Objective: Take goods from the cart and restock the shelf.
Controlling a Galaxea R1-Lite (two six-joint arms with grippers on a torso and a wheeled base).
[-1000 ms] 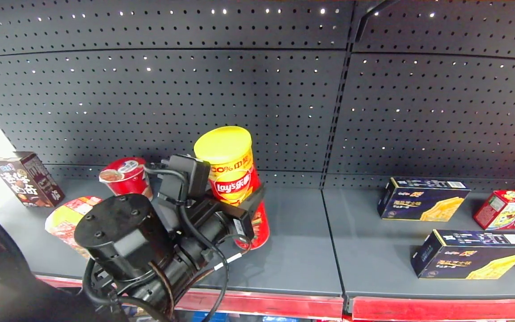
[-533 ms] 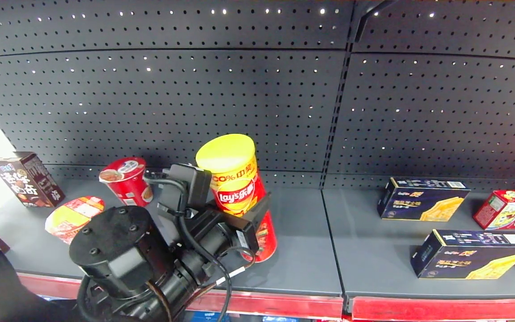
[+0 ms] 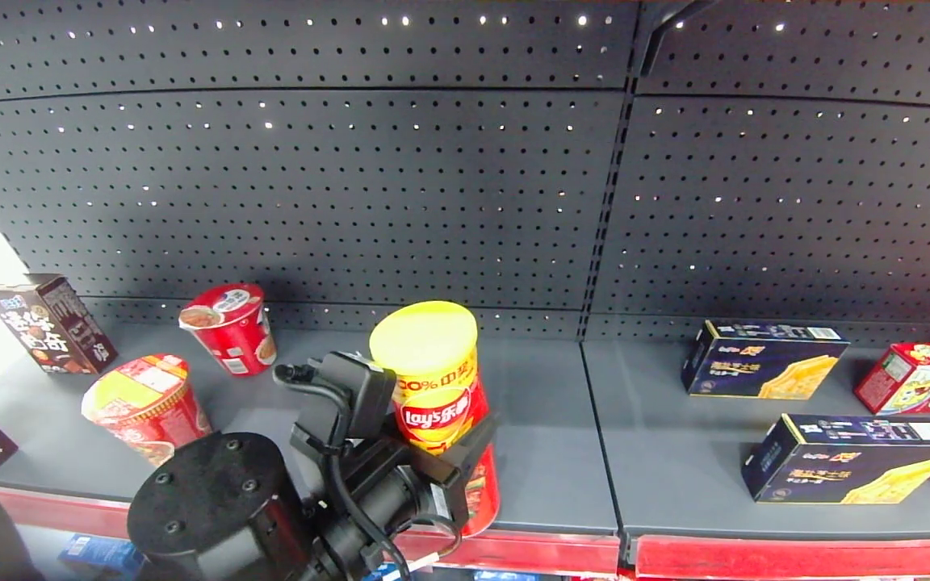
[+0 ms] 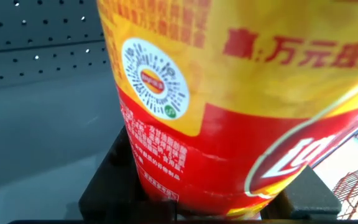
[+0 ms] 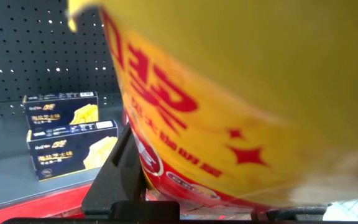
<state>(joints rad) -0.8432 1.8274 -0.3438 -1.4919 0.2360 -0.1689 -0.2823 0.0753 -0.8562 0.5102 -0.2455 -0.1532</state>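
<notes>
Grips the chip can (image 3: 433,379) around its middle in the clenched left hand (image 3: 431,442), upright, base at the front edge of the shelf (image 3: 546,420), likely to stand it flat beside the noodle cup (image 3: 150,403). Clamps a second can (image 5: 241,112) in the right hand (image 5: 216,199), likely for restocking next.

Dark perforated back panel (image 3: 433,161)

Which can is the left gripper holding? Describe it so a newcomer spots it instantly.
On the dark grey shelf, in its left bay near the red front edge, the left gripper holds the chips can upright. It is a tall yellow-lidded tube, taller than the red cups to its left.
</notes>
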